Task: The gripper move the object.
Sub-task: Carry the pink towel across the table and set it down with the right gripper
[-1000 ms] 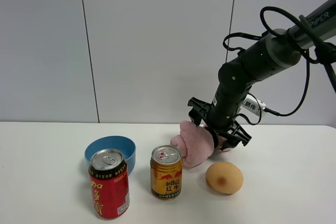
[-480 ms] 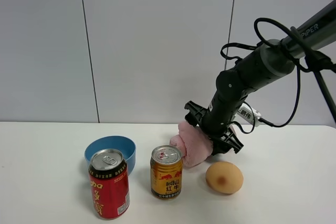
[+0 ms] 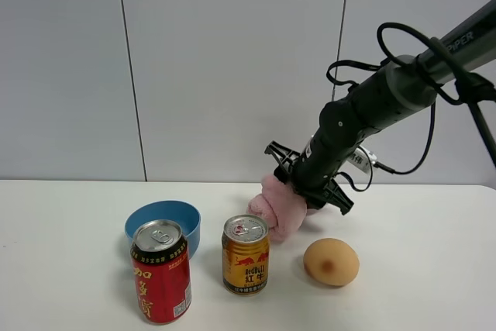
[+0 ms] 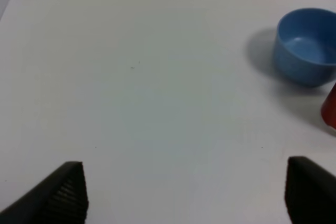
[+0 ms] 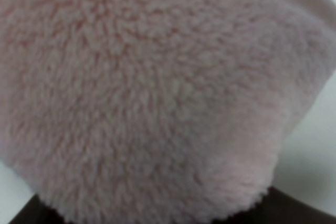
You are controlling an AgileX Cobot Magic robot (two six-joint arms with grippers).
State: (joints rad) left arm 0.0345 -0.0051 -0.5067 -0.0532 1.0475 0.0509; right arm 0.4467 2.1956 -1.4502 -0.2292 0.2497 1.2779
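Note:
The pink fluffy towel (image 3: 273, 208) hangs in my right gripper (image 3: 304, 185), a black claw on the thick black arm, behind the gold can and the orange ball. The claw is shut around the towel's right part, and its left end droops toward the table. I cannot tell whether that end touches the table. In the right wrist view the towel (image 5: 157, 93) fills almost the whole picture. My left gripper (image 4: 184, 195) is open and empty over bare white table, with its black fingertips (image 4: 65, 192) far apart. It does not show in the exterior high view.
A blue bowl (image 3: 164, 222) stands at the left, and also shows in the left wrist view (image 4: 307, 45). A red can (image 3: 160, 271) stands in front of it. A gold Red Bull can (image 3: 246, 254) and an orange-tan egg-shaped ball (image 3: 331, 262) stand in front of the towel.
My right gripper has moved a little to the left with the pink towel in it. The towel has moved with it. The cans, bowl and ball have not moved.

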